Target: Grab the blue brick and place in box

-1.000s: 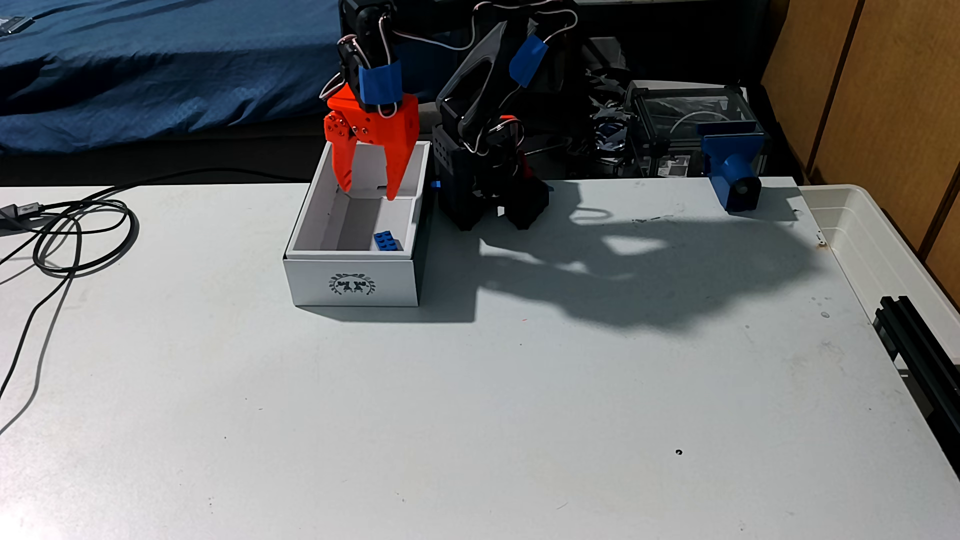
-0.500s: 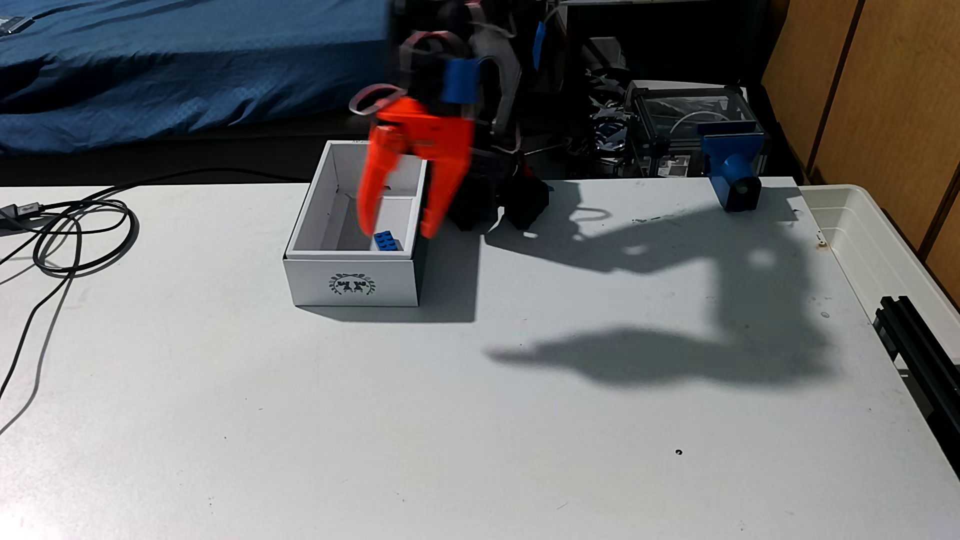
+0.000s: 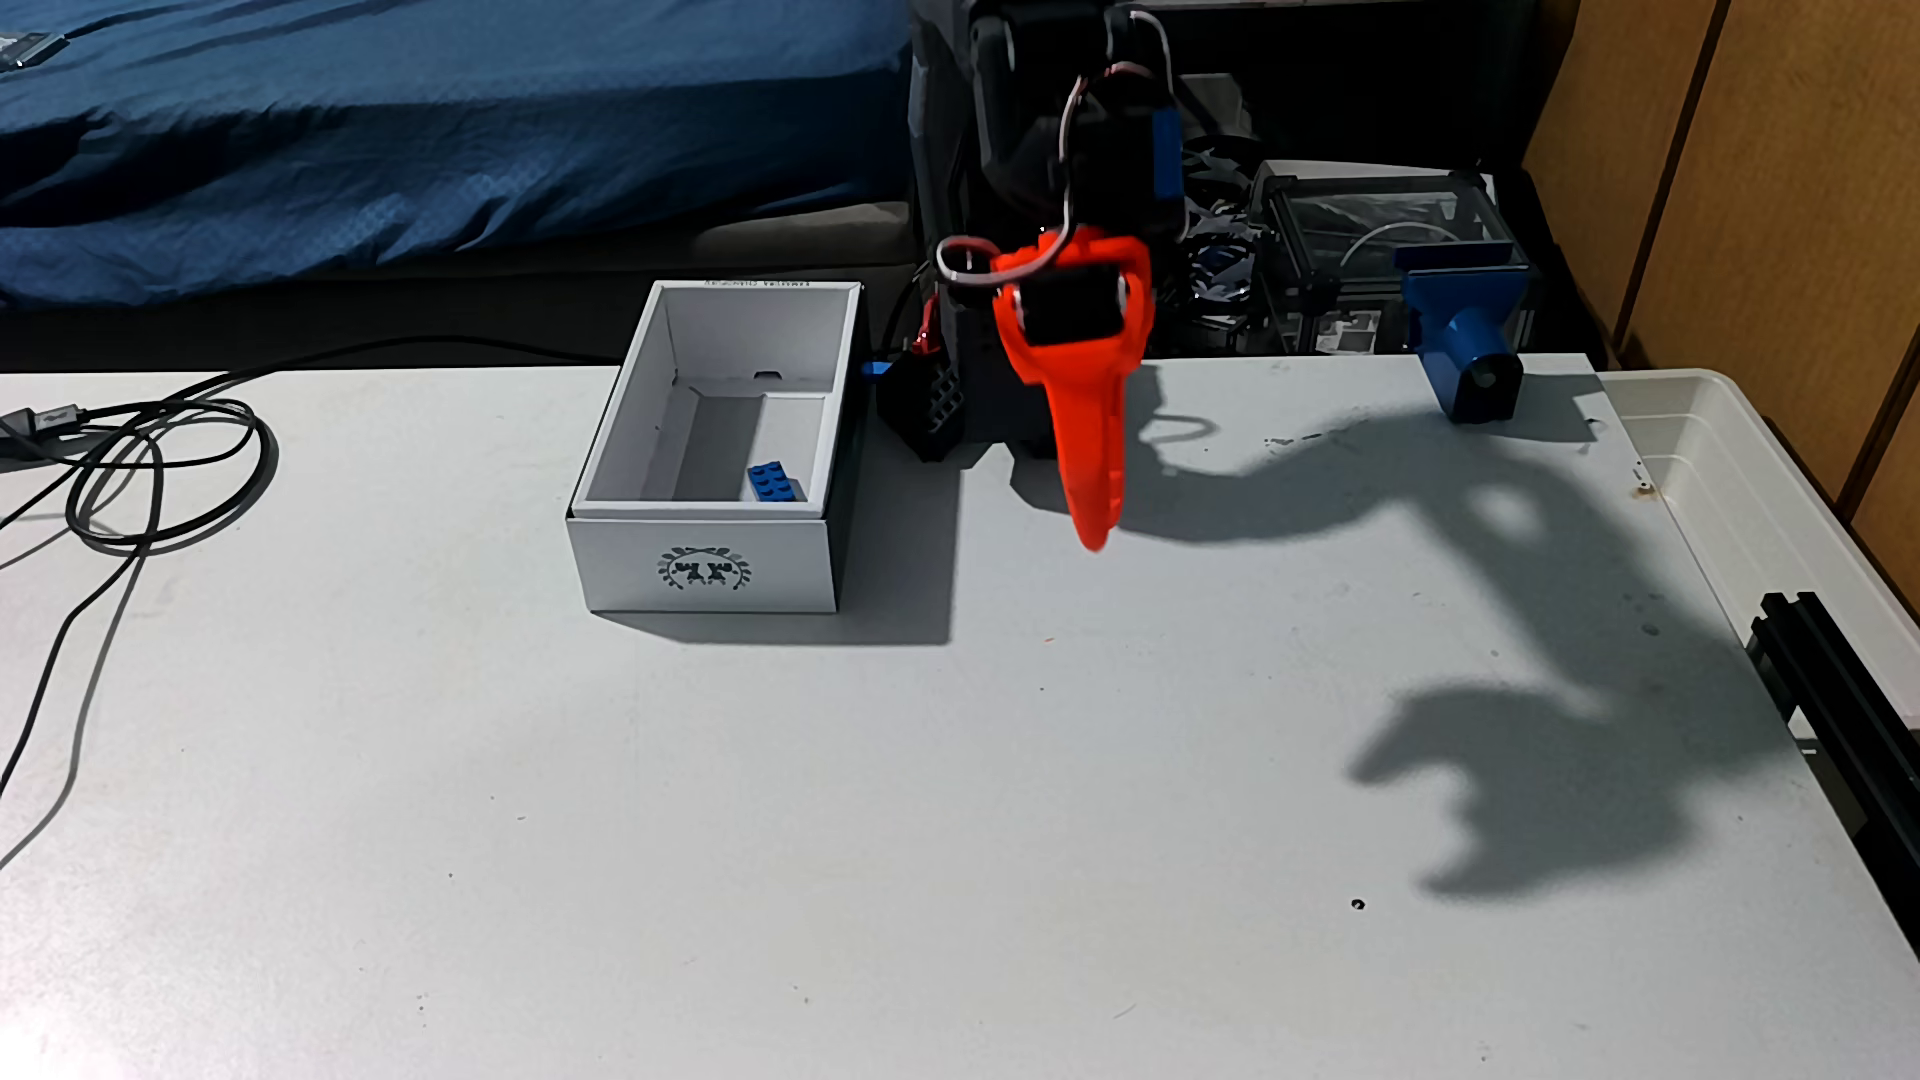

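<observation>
A: Most of the fixed view is taken up by a white table point(image 3: 727, 831), with coiled black cables point(image 3: 156, 467) at its left edge and a translucent plastic tub point(image 3: 1766, 498) at its right.

B: What is seen of the task's things?

A: The white cardboard box point(image 3: 707, 566) is set near the table's far edge, and the blue brick point(image 3: 776, 484) lies inside it, in the near right corner, studs up. By that, the placing can be judged done.

B: How would the brick be expected to handle?

A: It is judged light, stiff and rather smooth, not fragile. It would best be taken across its two long flat sides, clear of the studs.

B: And the arm?

A: It is raised to the right of the box, well apart from the brick, with the orange gripper point(image 3: 1093, 535) hanging point-down above the table. The gripper is seen edge-on, so it cannot be told whether the jaws are spread or closed; nothing is seen held.
</observation>
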Robot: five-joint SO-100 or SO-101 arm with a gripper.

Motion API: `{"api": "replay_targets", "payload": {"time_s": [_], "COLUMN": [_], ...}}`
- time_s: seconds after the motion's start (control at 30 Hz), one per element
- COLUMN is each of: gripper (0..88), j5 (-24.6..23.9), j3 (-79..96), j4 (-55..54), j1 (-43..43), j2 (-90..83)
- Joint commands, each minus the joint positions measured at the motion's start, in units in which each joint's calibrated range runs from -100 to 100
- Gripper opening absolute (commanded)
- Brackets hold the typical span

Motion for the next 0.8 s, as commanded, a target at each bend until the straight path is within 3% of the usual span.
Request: {"api": "replay_targets", "payload": {"time_s": [0.0,0.27,0.47,0.77], "gripper": [21.8,19.1,3.8,2.2], "j5": [6.3,9.2,9.2,9.1], "j3": [3.3,7.3,21.2,41.6], "j4": [-0.7,-3.4,-15.5,-18.6], "j1": [-0.3,0.5,1.6,1.7], "j2": [-1.2,-4.2,-24.3,-52.4]}}
